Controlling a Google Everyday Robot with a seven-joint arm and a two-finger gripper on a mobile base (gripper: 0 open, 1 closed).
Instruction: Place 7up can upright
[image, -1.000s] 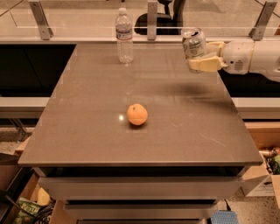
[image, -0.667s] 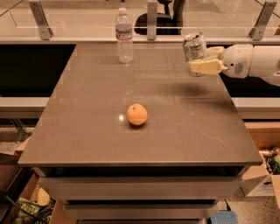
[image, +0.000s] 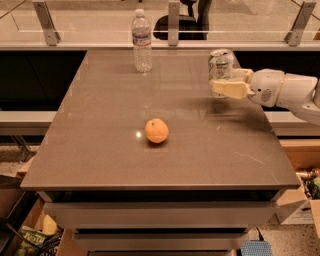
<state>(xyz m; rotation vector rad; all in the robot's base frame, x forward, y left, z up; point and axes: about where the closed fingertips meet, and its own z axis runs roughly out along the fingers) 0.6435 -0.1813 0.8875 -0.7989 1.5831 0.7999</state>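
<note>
The small silvery-white and green aluminium 7up can (image: 220, 62) stands upright between the jaws of the cream-coloured two-finger gripper (image: 223, 80), its silver top up and level, and the jaws are clenched on its lower half. The near finger (image: 231, 89) crosses the front of the can's base and leaves its bottom edge showing just below, but I cannot tell whether the can touches the surface below; a faint shadow lies just under the jaws. The gripper reaches in from the right on a rounded white arm (image: 281, 91), over the far right part of the flat grey-brown rectangular table (image: 100, 150). A round orange fruit (image: 156, 131) sits on the table well apart from the jaws, to their left and nearer the camera. A tall clear plastic water bottle (image: 142, 42) with a white cap stands upright well to the left of the jaws, near the table's far edge.
</note>
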